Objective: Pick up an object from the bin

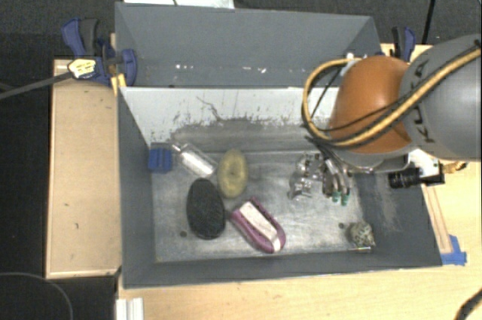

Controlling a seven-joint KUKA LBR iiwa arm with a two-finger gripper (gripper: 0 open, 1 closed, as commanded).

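One end effector [320,181] low in grey bin [248,47], state unclear, KUKA lettering [422,129] on arm [456,96].

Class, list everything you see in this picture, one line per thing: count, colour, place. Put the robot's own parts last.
Bin: one, grey, middle of the view.
Block: one, blue, back left corner of the floor.
Tube: one, clear and silvery, just right of the block.
Disc: one, dull yellow, right of the tube.
Pad: one, black, oval, in front of the tube and disc.
Oblong: one, purple and white, right of the pad, near the front wall.
Lump: one, speckled grey, front right corner.
Arm: one, grey with an orange cover and cables, coming in from the right.
Hand: one, metal, over bare floor between disc and lump.
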